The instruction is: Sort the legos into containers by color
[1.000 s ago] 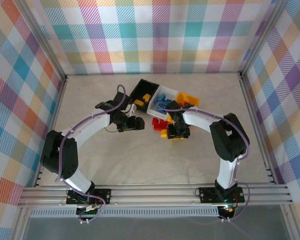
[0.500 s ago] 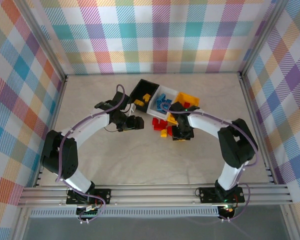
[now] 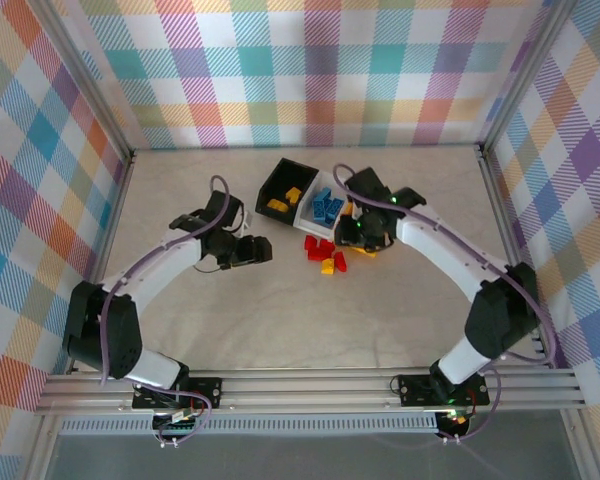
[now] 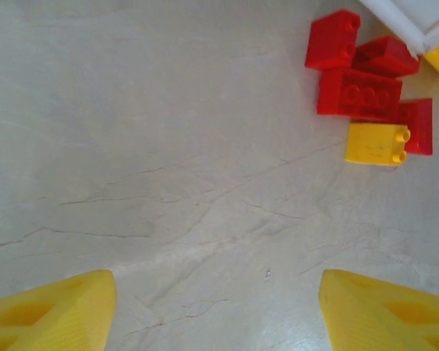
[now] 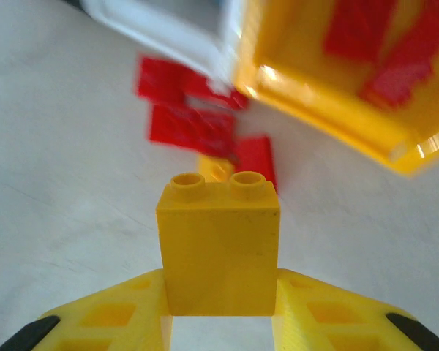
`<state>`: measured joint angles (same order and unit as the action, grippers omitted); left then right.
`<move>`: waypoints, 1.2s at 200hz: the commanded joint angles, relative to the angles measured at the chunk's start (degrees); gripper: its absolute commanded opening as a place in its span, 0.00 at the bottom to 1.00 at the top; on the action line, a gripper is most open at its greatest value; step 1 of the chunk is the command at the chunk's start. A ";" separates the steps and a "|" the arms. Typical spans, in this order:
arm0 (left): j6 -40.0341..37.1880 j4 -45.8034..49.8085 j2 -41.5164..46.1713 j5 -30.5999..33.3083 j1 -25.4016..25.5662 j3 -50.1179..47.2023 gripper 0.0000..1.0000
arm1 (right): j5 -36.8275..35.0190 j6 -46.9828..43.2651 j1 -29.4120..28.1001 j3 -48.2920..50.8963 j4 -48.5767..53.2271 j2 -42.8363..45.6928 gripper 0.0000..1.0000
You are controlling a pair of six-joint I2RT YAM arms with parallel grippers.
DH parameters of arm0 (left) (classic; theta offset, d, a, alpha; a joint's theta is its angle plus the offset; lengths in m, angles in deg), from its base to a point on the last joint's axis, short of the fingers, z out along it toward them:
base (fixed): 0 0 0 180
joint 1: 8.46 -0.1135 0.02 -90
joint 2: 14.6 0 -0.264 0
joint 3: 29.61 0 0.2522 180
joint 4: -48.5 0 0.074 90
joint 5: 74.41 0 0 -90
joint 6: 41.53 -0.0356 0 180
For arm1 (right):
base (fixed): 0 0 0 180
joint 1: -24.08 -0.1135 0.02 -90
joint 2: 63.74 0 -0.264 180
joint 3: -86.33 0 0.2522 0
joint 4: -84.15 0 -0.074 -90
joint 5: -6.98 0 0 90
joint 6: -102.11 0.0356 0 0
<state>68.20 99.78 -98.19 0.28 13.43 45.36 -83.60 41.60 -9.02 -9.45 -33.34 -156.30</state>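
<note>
1. The yellow brick (image 5: 219, 241) is on its side, studs toward the bins, pinched between the two fingers of the right gripper (image 5: 219, 296), which is closed on its sides and holds it above the table (image 4: 168, 146).
2. Just beyond it lies the yellow bin (image 5: 314, 124), with red pieces (image 5: 380, 51) inside, blurred.
3. Beside that bin sits the white bin (image 3: 305, 213), holding blue bricks (image 3: 327, 203), then the black bin (image 3: 280, 170), holding yellow ones (image 3: 278, 205).
4. On the table in front of the bins lie loose red bricks (image 4: 358, 80) and one loose yellow brick (image 4: 377, 142), touching them.
5. The left gripper (image 4: 216, 307) hangs open over bare table, well short of that cluster, nothing between its fingers.
6. From above, the right arm covers most of the yellow bin.
</note>
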 commanded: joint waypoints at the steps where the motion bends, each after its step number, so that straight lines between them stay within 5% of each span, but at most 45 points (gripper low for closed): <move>1: 0.14 1.20 2.22 0.73 -0.44 -1.14 0.74 | 1.87 -2.34 -0.50 -8.62 -0.77 -7.51 0.37; 133: -2.49 9.05 4.13 0.98 -0.47 1.31 0.74 | 5.79 -9.19 0.44 -61.49 3.05 -50.10 0.37; 240: -4.50 8.19 -0.68 -0.21 2.94 6.41 0.74 | 8.14 -6.74 1.27 -62.45 3.13 -45.63 0.47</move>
<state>66.41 107.59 -96.77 0.65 13.54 48.18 -76.84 33.93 -8.08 -70.91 -32.48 -208.40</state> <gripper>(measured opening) 0.738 0.467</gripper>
